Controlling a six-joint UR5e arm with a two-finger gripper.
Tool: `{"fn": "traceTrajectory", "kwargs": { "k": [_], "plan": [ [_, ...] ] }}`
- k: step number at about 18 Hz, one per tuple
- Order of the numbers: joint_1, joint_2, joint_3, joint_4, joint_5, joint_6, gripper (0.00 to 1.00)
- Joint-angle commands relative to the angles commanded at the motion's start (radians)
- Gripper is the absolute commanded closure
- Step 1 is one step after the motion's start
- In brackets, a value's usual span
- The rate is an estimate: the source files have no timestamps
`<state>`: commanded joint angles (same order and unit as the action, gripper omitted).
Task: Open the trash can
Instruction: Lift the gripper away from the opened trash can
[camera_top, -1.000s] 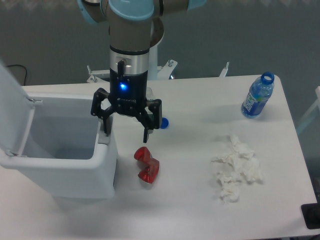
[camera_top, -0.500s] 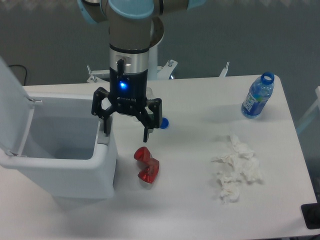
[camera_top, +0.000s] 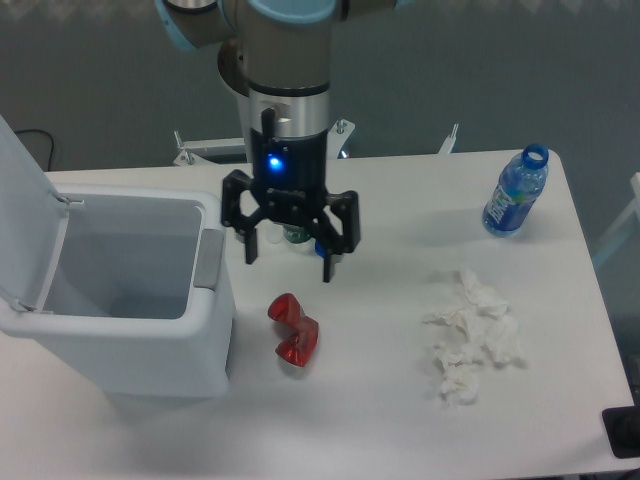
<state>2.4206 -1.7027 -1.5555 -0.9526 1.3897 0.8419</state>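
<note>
Camera view: the trash can (camera_top: 150, 330) is seen with its lid up — the pincer (camera_top: 290, 262) is held spread wide, grasping nothing, beside it above the worktop (camera_top: 380, 400).

Looks like a robotics lab setup to me. There's an industrial-style robot arm (camera_top: 285, 90) bolted at the back edge of a plain white table (camera_top: 400, 400), grey carpeted floor (camera_top: 480, 70) behind it, and random test props scattered around: a water bottle (camera_top: 515, 192), crumpled tissue (camera_top: 472, 335), a crushed red cup (camera_top: 293, 330).
</note>
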Motion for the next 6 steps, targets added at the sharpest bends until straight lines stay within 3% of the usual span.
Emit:
{"fn": "traceTrajectory", "kwargs": {
  "k": [6],
  "plan": [
    [0.026,-0.037,0.008,0.002,0.061,0.052,0.0]
  ]
}}
